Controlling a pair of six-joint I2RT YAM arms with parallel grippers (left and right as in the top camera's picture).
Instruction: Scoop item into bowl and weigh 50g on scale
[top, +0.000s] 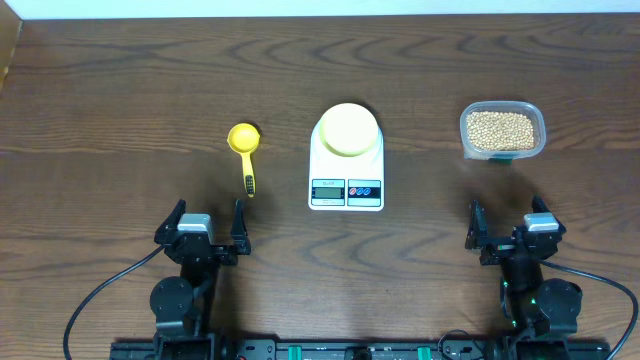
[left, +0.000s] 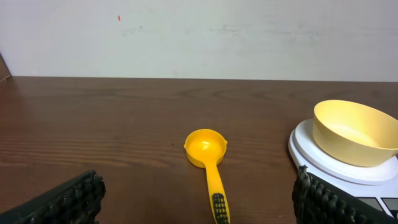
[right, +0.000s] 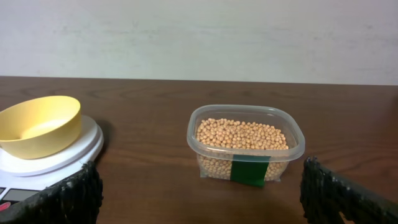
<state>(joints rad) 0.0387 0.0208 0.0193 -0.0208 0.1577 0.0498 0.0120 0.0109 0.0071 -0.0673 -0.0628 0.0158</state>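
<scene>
The left claw (top: 208, 222) and the right claw (top: 508, 224) both sit near the front edge of the dark wooden desk (top: 120, 100), each with its jaws spread wide and nothing between them. Just ahead of the left claw lies a yellow long-handled scoop (top: 246, 158), cup away from the robot and handle pointing back toward it. At the centre stands the white digital scale (top: 346, 190), and the pale yellow bowl (top: 347, 128) rests on its platform, looking empty. Ahead of the right claw, well apart from the scale, is a clear plastic tub (right: 297, 142) holding the soybeans (right: 242, 134), with no lid on it. Nothing appears to have been scooped, so the task seems to be at its very start. The next move probably calls for the left claw to close on the scoop's narrow handle, which lies flat on the desk, and carry it past the scale to the tub. The scale's display is too small to read from overhead and is cut off in both wrist views. A green label (right: 250, 171) covers part of the tub's front wall, and the beans fill most of the tub.
</scene>
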